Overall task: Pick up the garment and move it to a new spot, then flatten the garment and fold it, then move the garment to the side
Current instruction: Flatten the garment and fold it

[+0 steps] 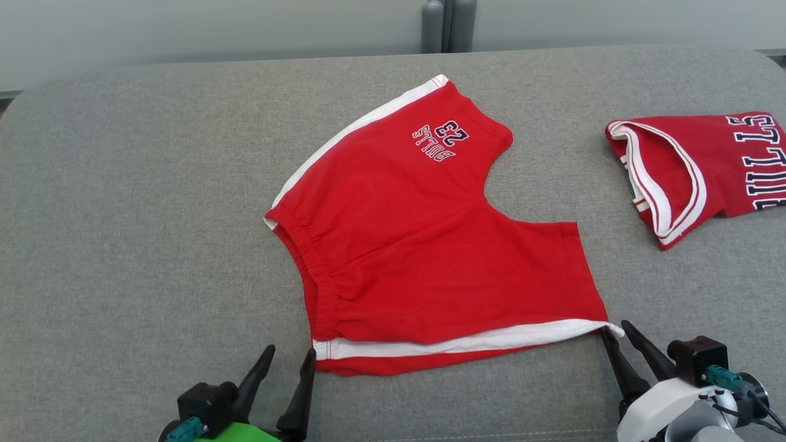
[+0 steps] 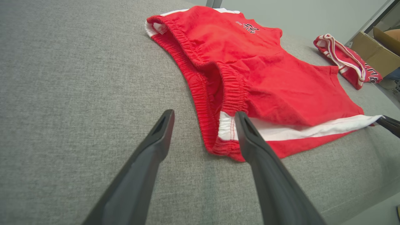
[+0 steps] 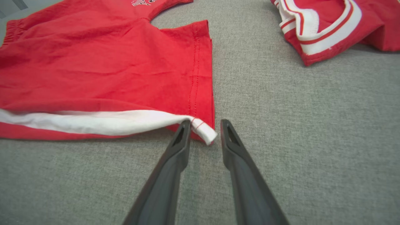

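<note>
The red shorts (image 1: 430,245) lie spread flat around the middle of the grey upholstered surface (image 1: 123,215). The elastic waistband (image 1: 307,270) faces the left edge and the two legs fan toward the far and right edges. The "Bulls 23" print is on the far leg. A white side stripe (image 1: 466,344) runs along the near side, so both near corners are offered to the robot.

The right gripper (image 3: 205,123) sits at the hem end of that stripe. Its jaws are drawn narrow with the white corner (image 3: 204,131) between them. One finger touches the cloth, but I see a gap on the other side, so I would not call it a grip yet.

The left gripper (image 2: 203,113) stands wide and holds nothing. It is just off the waistband end of the same stripe, with one finger right beside the cloth.

I judge the two are placed this way to take both ends of the near edge and fold the shorts over together.

A red jersey (image 1: 694,166) lies folded by the right edge, well apart from the shorts.
</note>
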